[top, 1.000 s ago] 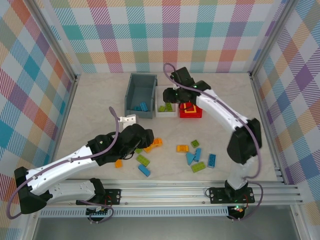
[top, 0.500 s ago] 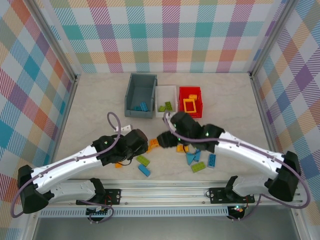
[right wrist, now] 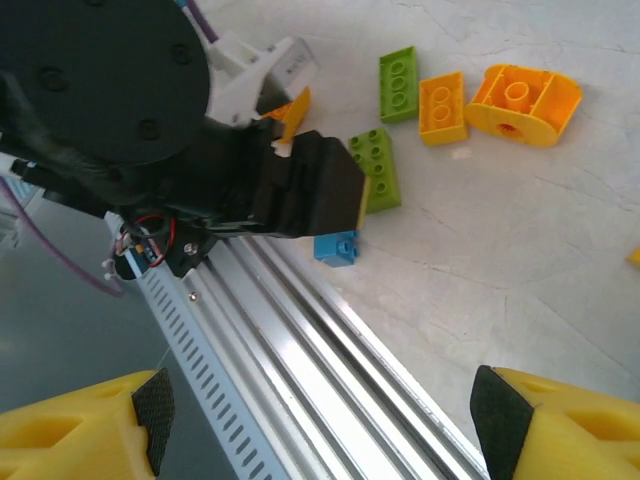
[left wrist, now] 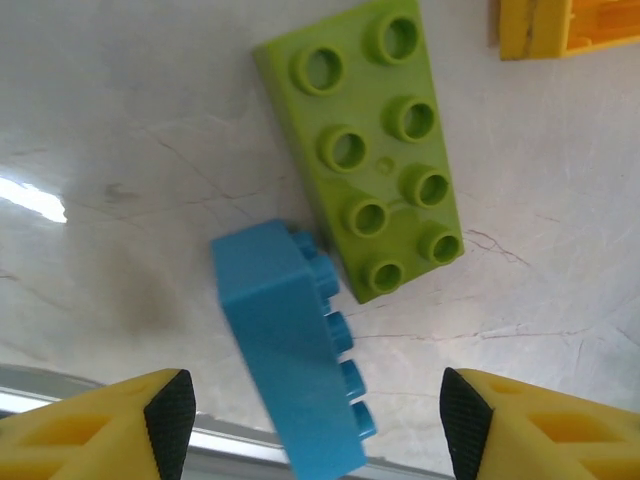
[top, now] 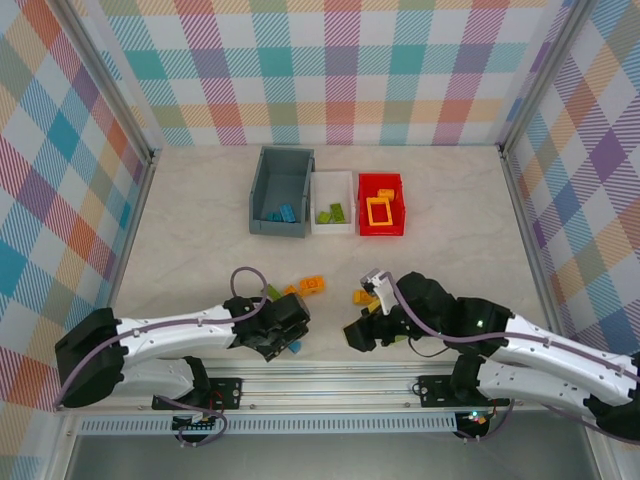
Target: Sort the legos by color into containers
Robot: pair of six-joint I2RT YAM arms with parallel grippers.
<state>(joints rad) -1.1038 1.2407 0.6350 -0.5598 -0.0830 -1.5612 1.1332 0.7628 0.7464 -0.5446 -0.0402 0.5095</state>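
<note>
My left gripper point(left wrist: 318, 415) hangs open over a blue lego point(left wrist: 290, 350) that lies on its side between the fingers, touching neither. A lime green lego point(left wrist: 370, 150) lies studs up against it. In the top view the left gripper point(top: 283, 335) is low by the front rail, beside the blue lego point(top: 294, 347). My right gripper point(top: 359, 335) is open and holds nothing, just right of it over the table. The grey-blue container point(top: 282, 190), white container point(top: 333, 200) and red container point(top: 381, 203) stand in a row at the back.
Orange legos point(top: 312, 285) point(top: 365, 296) and a lime one point(top: 272, 292) lie mid-table. The right wrist view shows the left gripper's black body point(right wrist: 300, 185), lime brick point(right wrist: 398, 72) and orange bricks point(right wrist: 442, 105) point(right wrist: 525, 95). The right arm covers the table's front right.
My right arm swung from the containers back to the front edge and opened wider. My left gripper dropped toward the front rail, over the blue lego.
</note>
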